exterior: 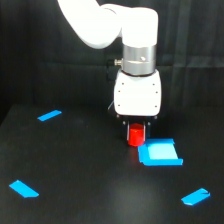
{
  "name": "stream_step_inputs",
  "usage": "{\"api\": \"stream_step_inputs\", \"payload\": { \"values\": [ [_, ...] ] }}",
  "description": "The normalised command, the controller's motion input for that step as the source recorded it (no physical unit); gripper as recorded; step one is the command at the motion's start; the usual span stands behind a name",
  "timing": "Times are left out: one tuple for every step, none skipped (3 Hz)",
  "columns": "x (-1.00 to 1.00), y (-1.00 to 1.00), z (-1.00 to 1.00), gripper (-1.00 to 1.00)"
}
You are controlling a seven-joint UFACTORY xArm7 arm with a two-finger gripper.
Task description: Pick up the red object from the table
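The red object (135, 137) is a small bright red block. It sits between the two dark fingers of my gripper (137, 133), which hangs straight down from the white wrist. The jaws stand close against both of its sides, and its lower part shows below the fingertips. It is just above or on the black table (90, 170), at the left edge of the blue square (160, 153). I cannot tell whether its base touches the table.
A flat blue square lies right beside the gripper on the exterior view's right. Blue strips lie at the far left (49, 115), near left (23, 188) and near right (196, 196). A dark curtain hangs behind the table.
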Motion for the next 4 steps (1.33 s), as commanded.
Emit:
{"api": "stream_step_inputs", "payload": {
  "values": [
    [-0.49,-0.18,0.92,-0.98],
    [-0.29,-0.2,0.91,-1.0],
    [-0.38,-0.05,0.95,-1.0],
    [-0.15,-0.1,0.96,-1.0]
  ]
}}
